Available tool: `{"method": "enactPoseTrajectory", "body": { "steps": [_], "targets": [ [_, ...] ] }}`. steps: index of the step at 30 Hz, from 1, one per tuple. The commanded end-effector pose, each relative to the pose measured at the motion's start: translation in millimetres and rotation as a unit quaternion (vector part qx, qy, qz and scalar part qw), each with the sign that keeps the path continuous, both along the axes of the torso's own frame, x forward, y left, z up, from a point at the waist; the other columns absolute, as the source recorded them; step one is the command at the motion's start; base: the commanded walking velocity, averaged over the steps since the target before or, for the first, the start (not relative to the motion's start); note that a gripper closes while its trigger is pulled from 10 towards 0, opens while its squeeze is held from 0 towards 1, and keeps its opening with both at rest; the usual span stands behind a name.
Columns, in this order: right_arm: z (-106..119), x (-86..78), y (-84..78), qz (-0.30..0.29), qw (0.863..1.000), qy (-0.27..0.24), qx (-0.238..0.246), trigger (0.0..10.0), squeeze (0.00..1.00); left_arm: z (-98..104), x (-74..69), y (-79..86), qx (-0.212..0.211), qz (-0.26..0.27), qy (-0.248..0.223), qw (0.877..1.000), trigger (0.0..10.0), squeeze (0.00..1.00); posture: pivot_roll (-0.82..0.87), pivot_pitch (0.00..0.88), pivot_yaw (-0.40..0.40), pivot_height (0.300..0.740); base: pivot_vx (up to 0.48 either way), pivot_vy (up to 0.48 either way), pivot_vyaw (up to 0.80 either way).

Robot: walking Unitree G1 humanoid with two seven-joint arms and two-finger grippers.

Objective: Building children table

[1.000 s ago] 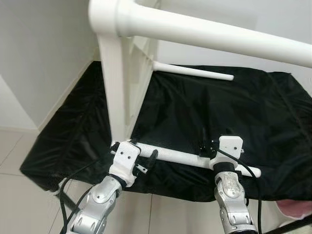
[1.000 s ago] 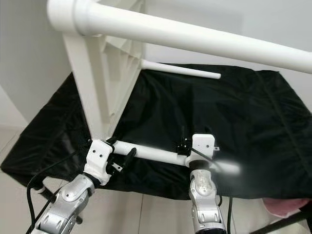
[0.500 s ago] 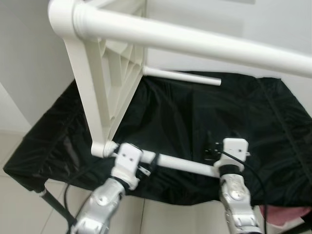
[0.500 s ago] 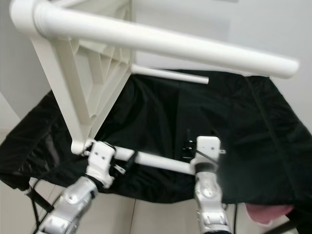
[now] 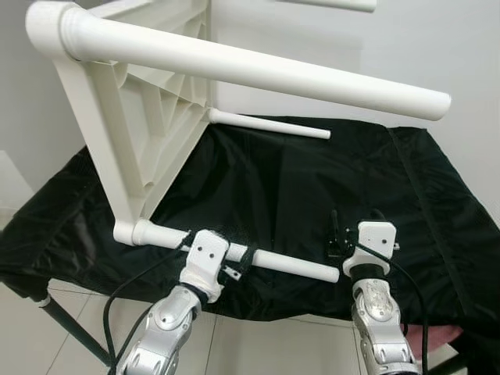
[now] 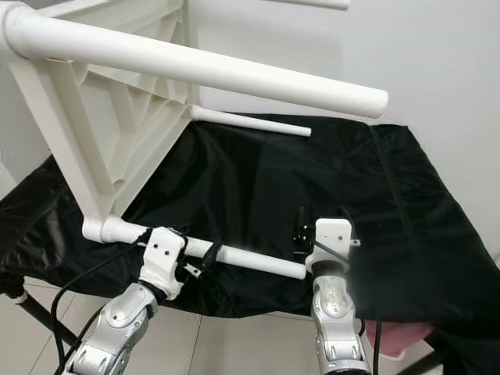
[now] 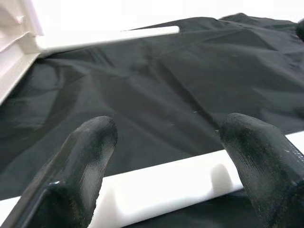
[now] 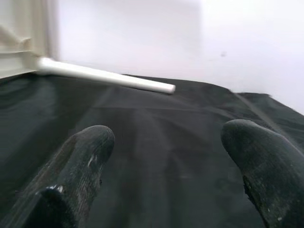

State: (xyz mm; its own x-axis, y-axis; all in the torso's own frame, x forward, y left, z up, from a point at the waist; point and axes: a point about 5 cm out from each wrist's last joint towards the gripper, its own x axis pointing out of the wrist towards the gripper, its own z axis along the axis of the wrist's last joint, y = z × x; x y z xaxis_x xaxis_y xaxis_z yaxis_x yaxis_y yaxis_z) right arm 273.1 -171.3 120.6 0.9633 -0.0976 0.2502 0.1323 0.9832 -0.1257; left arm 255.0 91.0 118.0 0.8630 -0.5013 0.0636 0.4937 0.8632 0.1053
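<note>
- On a surface draped in black cloth [image 5: 375,180], a white children's table [image 5: 148,125] lies tipped on its side, its ribbed underside facing the robot and its legs sticking out to the robot's right.
- Nearest the robot, the lower front leg [image 5: 258,260] runs just above the cloth's front edge, from the tabletop's bottom corner on the left toward the right gripper.
- The left gripper [image 5: 234,266] sits at this leg, roughly at its middle. In the left wrist view its two black fingers [image 7: 85,161] stand spread, with the white leg [image 7: 161,187] crossing between them near their base; the pads look apart from the leg, though actual contact cannot be made out.
- The right gripper [image 5: 337,234] is just beyond the free end of the same leg, close to its tip and slightly behind it. Its fingers [image 8: 80,161] are spread wide in the right wrist view, with bare black cloth [image 8: 161,161] between them and nothing held.
- The upper front leg [image 5: 258,74] juts out high over both grippers, well apart from them, ending in a rounded tip at the right.
- Farther back, the lower rear leg [image 5: 269,125] lies along the cloth near the white wall [image 5: 422,55]; it shows in both wrist views beyond the fingers.
- At the very top of the head views, a short piece of a fourth leg [image 5: 336,4] is visible.
- Pale floor tiles [image 5: 31,312] show below the cloth's front edge, beside the silver arms.
</note>
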Motion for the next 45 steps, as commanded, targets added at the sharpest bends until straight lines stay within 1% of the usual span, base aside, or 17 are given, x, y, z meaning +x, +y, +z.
{"method": "enactPoseTrajectory", "body": {
  "steps": [1,6,10,13,14,18,19,24,26,29,30,31,34,36,37,40,45],
  "targets": [
    [6,2.2,1.6,0.006,1.000,-0.012,-0.003,10.0,0.00,4,4.6,7.4,-0.007,0.054,-0.002,0.999,10.0,0.00,0.00,0.014,-0.002,0.740,0.000,0.000,0.00],
    [9,4.3,4.1,0.020,1.000,-0.017,-0.008,10.0,0.00,8,5.1,11.3,-0.002,0.062,-0.009,0.998,10.0,0.00,0.00,0.017,0.009,0.740,0.000,0.000,0.00],
    [11,6.8,8.3,0.027,0.999,-0.021,-0.012,10.0,0.00,11,4.0,13.6,0.021,0.056,-0.026,0.998,10.0,0.00,0.00,0.015,0.034,0.740,0.000,0.000,0.00],
    [12,8.2,11.0,0.030,0.999,-0.024,-0.013,10.0,0.00,11,5.2,16.0,0.021,0.060,-0.016,0.998,10.0,0.00,-0.01,0.015,0.046,0.740,0.000,0.000,0.00],
    [12,8.2,13.3,0.036,0.999,-0.026,-0.017,10.0,0.00,11,8.2,16.3,0.024,0.054,-0.003,0.998,10.0,0.00,-0.02,0.008,0.076,0.740,0.000,0.000,0.00],
    [13,7.6,13.9,0.041,0.998,-0.029,-0.023,10.0,0.00,12,9.2,16.0,0.025,0.051,0.000,0.998,10.0,0.00,-0.02,0.008,0.076,0.740,0.000,0.000,0.00],
    [13,7.4,14.0,0.051,0.998,-0.030,-0.035,10.0,0.00,15,11.5,16.9,0.029,0.044,0.000,0.999,10.0,0.00,-0.02,0.009,0.103,0.740,0.000,0.000,0.00],
    [13,7.4,12.6,0.052,0.997,-0.031,-0.041,10.0,0.00,17,12.8,18.3,0.034,0.040,-0.006,0.999,10.0,0.00,-0.02,0.007,0.116,0.740,0.000,0.000,0.00],
    [12,6.3,12.7,0.045,0.998,-0.031,-0.038,10.0,0.00,18,9.5,18.3,0.032,0.013,-0.010,0.999,10.0,0.00,-0.02,0.009,0.118,0.740,0.000,0.000,0.00],
    [11,5.9,13.7,0.044,0.998,-0.030,-0.036,10.0,0.00,18,7.3,17.5,0.034,0.003,-0.014,0.999,10.0,0.00,-0.02,0.009,0.118,0.740,0.000,0.000,0.00],
    [9,4.0,15.5,0.041,0.998,-0.028,-0.033,10.0,0.00,17,2.1,13.8,0.050,-0.031,-0.020,0.998,10.0,0.00,-0.02,0.017,0.118,0.740,0.000,0.000,0.00],
    [9,4.0,15.5,0.041,0.998,-0.028,-0.033,10.0,0.00,17,2.1,13.8,0.050,-0.031,-0.020,0.998,10.0,0.00,-0.02,0.017,0.118,0.740,0.000,0.000,0.00],
    [5,0.2,17.3,0.033,0.999,-0.022,-0.025,10.0,0.00,12,-8.0,6.7,0.090,-0.103,-0.031,0.990,10.0,0.00,-0.02,0.023,0.107,0.740,0.000,0.000,0.00],
    [5,0.2,17.3,0.033,0.999,-0.022,-0.025,10.0,0.00,12,-8.0,6.7,0.090,-0.103,-0.031,0.990,10.0,0.00,-0.02,0.023,0.107,0.740,0.000,0.000,0.00],
    [4,-0.8,13.5,0.018,1.000,-0.018,-0.018,10.0,0.00,5,-7.3,2.3,0.117,-0.131,-0.024,0.984,10.0,0.00,-0.02,0.028,0.093,0.740,0.000,0.000,0.00],
    [2,-4.0,8.1,0.004,1.000,-0.012,-0.014,10.0,0.00,-2,-7.2,-3.2,0.141,-0.150,-0.022,0.978,10.0,0.00,-0.02,0.028,0.093,0.740,0.000,0.000,0.00],
    [0,-6.9,5.4,0.000,1.000,-0.008,-0.013,10.0,0.00,-4,-7.9,-6.4,0.151,-0.157,-0.024,0.976,10.0,0.00,-0.03,0.033,0.082,0.740,0.000,0.000,0.00]
  ]
}}
